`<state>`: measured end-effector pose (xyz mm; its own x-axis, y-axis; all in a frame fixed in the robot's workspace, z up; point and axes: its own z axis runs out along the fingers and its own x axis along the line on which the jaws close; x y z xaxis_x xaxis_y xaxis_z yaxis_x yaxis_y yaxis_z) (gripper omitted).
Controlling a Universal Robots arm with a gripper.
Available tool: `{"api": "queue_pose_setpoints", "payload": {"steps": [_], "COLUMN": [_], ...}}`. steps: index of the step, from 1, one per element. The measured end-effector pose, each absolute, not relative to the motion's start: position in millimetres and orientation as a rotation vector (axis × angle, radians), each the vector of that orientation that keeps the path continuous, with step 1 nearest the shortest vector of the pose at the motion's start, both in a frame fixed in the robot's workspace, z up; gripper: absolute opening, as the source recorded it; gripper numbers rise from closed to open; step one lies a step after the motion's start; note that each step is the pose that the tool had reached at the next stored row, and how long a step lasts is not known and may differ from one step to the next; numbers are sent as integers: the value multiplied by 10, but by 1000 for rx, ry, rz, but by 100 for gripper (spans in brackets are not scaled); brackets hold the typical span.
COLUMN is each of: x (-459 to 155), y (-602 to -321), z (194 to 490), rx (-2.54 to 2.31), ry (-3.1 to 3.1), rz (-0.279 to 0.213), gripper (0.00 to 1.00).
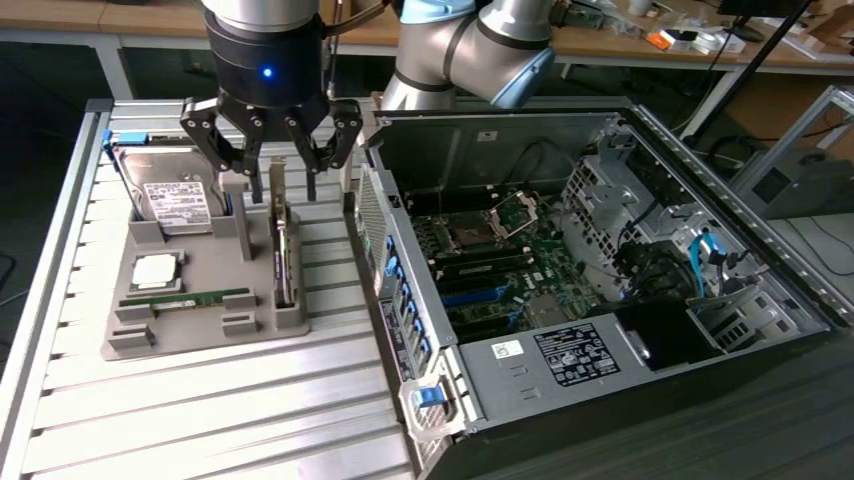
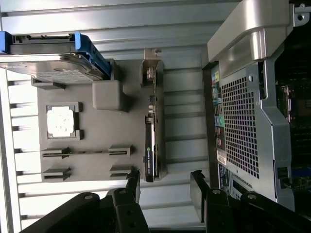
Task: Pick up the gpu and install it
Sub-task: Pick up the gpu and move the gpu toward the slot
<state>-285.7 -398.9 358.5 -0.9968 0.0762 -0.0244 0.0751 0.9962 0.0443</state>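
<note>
arm (image 1: 461, 45) — elbow bent, wrist (image 1: 267, 50) pointing down | hand (image 1: 280, 172) — fingers (image 1: 211, 135) spread wide, empty

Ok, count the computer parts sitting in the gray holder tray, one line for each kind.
Hard drive: 1
CPU: 1
Memory stick: 1
GPU: 1
Total: 4

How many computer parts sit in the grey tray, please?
4: the hard drive at the far end of the tray, the processor in front of it, the memory stick nearer still, and the gpu on edge, nearest the case.
</note>
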Motion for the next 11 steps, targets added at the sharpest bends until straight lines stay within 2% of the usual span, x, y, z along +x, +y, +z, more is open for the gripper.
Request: {"api": "queue_pose_setpoints", "payload": {"steps": [11], "x": [-2857], "y": [-3989], "z": [3545], "rx": [118], "ry": [3112], "rz": [68], "gripper": [54]}}
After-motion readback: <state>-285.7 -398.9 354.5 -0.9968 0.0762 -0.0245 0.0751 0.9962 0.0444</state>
